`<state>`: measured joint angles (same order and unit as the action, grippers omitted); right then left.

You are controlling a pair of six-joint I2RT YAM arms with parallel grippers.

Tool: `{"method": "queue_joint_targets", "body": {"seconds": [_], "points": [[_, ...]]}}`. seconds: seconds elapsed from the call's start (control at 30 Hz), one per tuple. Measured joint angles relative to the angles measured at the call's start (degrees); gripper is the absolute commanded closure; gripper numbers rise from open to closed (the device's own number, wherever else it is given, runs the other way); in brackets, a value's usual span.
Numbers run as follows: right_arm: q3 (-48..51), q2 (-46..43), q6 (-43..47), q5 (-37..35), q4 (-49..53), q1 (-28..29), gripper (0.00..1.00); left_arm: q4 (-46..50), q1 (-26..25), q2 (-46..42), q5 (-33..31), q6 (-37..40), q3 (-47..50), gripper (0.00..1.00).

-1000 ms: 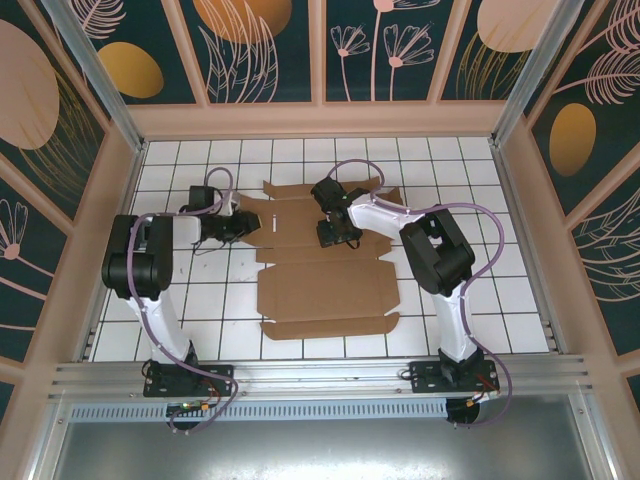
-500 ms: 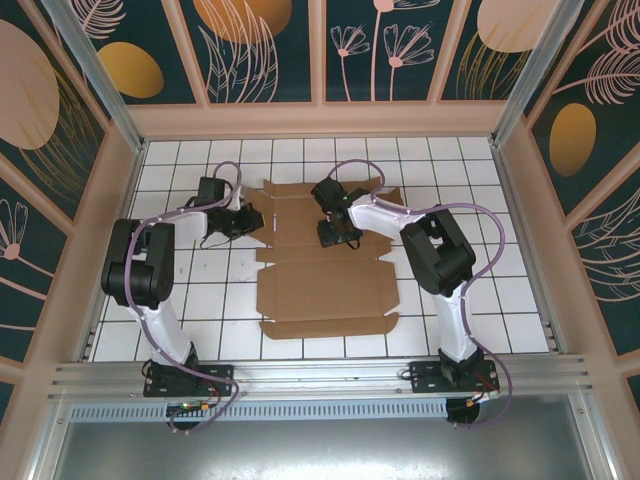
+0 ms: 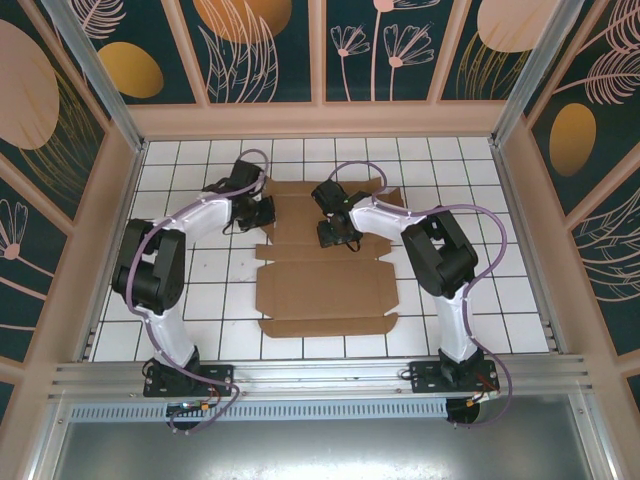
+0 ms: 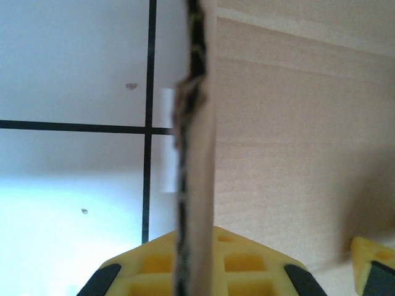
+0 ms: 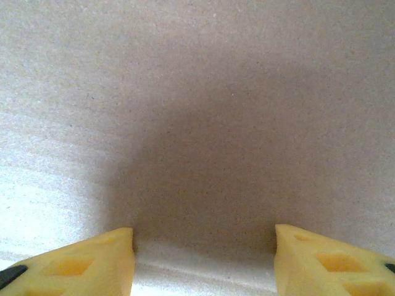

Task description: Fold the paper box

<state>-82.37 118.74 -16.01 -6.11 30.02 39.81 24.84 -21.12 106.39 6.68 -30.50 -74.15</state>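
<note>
We are in a lab robot cell: a white gridded desk (image 3: 225,300) fenced by aluminium rails (image 3: 320,372) and leaf-patterned wall panels (image 3: 385,50), with a left arm (image 3: 160,275) and a right arm (image 3: 440,260) bolted at its edge.

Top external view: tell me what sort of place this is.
Probably a purpose-built robot test cell: a white gridded table fenced by decorated wall panels, an aluminium rail at its near edge carrying the left arm and right arm, and a largely unfolded paper box between them.

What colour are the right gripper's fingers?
Yellow fingers, clearest in the right wrist view.
</note>
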Motion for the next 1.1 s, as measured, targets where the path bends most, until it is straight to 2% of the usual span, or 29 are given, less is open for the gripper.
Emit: {"method": "queue_joint_targets", "body": {"seconds": [0.33, 0.57, 0.63, 0.7, 0.9, 0.97, 1.03, 1.1], "points": [[0.50, -0.20, -2.43, -0.83, -1.16, 0.07, 0.42, 17.84, -9.46, 15.69, -19.74, -2.38, -21.24, 1.00], [0.52, -0.09, -3.72, -1.49, -1.38, 0.28, 0.41, 28.50, -12.68, 23.06, -27.76, -2.91, -32.72, 1.00], [0.52, -0.09, -3.91, -1.57, -1.38, 0.33, 0.41, 30.14, -12.94, 23.80, -28.48, -3.13, -34.27, 0.98], [0.52, -0.09, -3.93, -1.60, -1.40, 0.33, 0.41, 31.34, -13.03, 24.04, -28.89, -3.23, -35.28, 0.91], [1.44, -0.52, -3.89, -1.60, -2.40, 0.31, 0.40, 31.89, -13.77, 23.50, -26.53, -3.37, -36.83, 0.63], [1.79, -0.66, -3.87, -1.64, -2.84, 0.33, 0.40, 29.97, -13.77, 21.42, -24.28, -3.13, -35.26, 0.49], [1.86, -0.74, -3.85, -1.64, -2.91, 0.33, 0.40, 27.17, -13.38, 17.62, -21.20, -2.80, -31.76, 0.46], [1.90, -0.76, -3.85, -1.64, -2.97, 0.31, 0.40, 23.96, -12.33, 12.68, -17.53, -2.75, -27.12, 0.47]]}}
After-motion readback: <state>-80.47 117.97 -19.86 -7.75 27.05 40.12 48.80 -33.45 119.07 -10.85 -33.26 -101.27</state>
